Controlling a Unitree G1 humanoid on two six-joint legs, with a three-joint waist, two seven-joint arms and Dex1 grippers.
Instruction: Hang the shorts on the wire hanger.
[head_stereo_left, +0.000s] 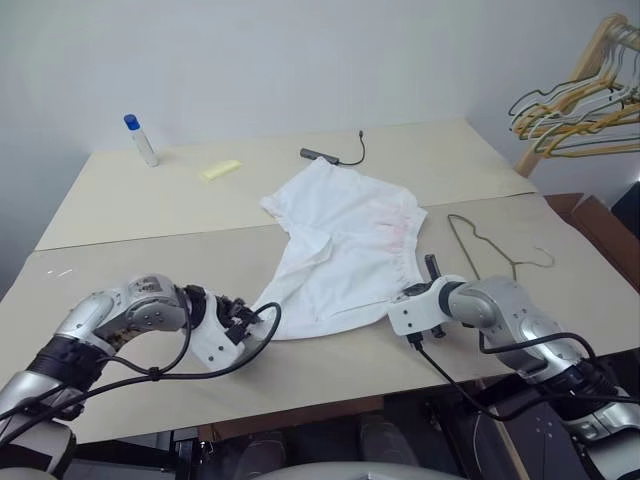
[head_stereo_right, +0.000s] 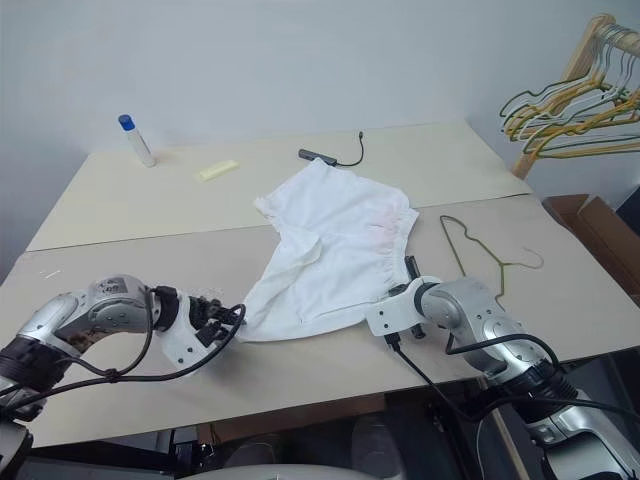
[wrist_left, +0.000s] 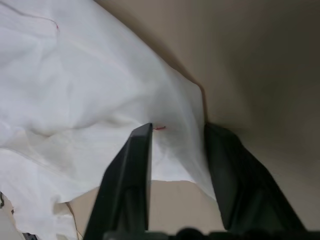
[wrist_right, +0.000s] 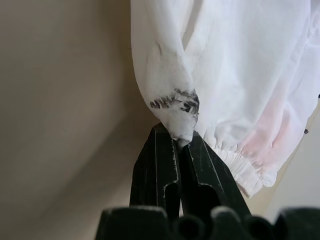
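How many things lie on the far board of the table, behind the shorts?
3: a white bottle with a blue cap at far left, a yellow block beside it, and a dark cabled device just beyond the shorts.

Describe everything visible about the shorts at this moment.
The shorts are white thin fabric with a faint pink stain near the gathered waistband, lying crumpled on the table, left of the wire hanger. The right gripper pinches one corner; the left gripper has its fingers astride the opposite edge, by a tiny red mark.
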